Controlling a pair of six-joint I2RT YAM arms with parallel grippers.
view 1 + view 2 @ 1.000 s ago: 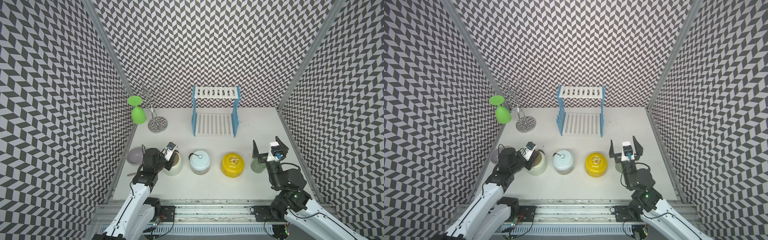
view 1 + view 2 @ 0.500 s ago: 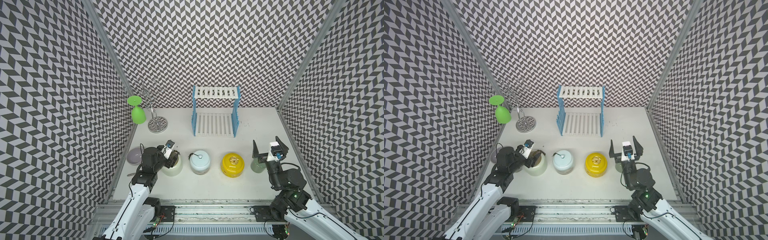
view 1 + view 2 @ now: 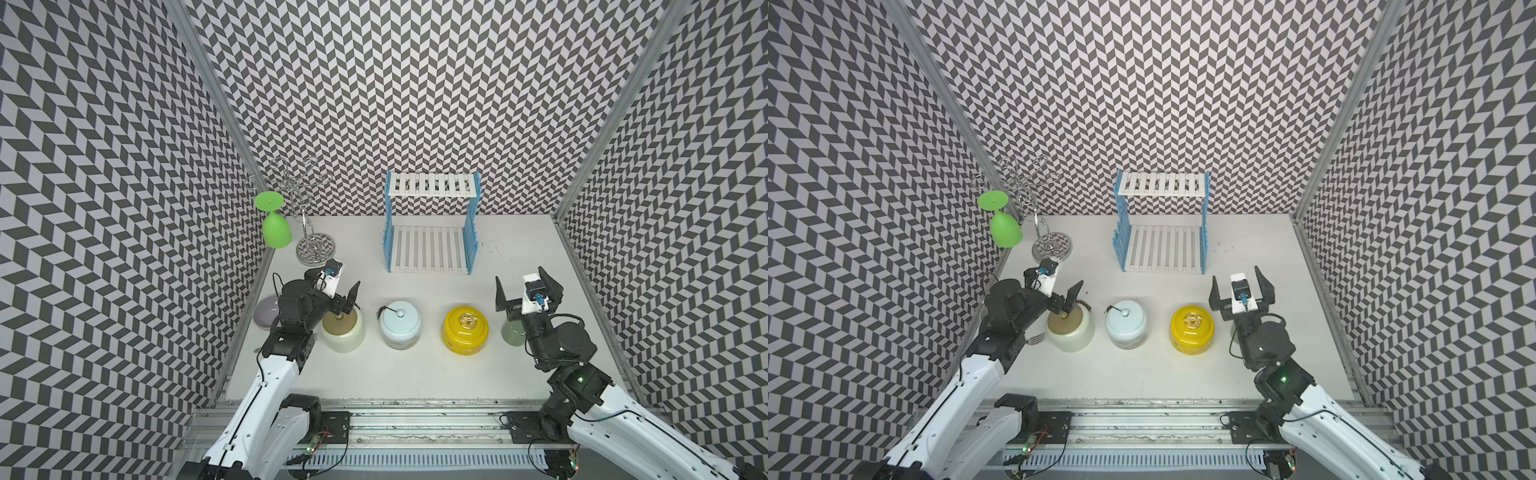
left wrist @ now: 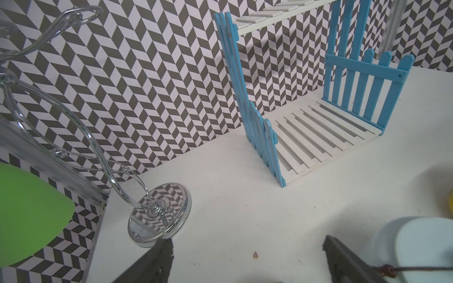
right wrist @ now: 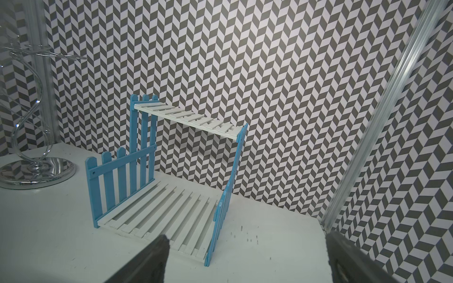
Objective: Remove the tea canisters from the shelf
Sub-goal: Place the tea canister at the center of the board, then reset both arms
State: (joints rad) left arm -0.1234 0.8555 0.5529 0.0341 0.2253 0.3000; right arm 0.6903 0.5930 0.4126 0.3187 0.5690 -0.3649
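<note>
At the table's [image 3: 415,374] near-left, the left pincer [image 3: 333,286] has just sprung wide, freeing the cream jar [image 3: 343,332] just beneath its tips. The blue jar [image 3: 400,326], yellow jar [image 3: 464,332] and green jar [image 3: 510,334] stand in line beside it, the shelf [image 3: 428,249] bare — task apparently done; the right pincer [image 3: 525,289] hangs wide and empty over the green jar.

No readable text, labels, numbers or signs anywhere.
</note>
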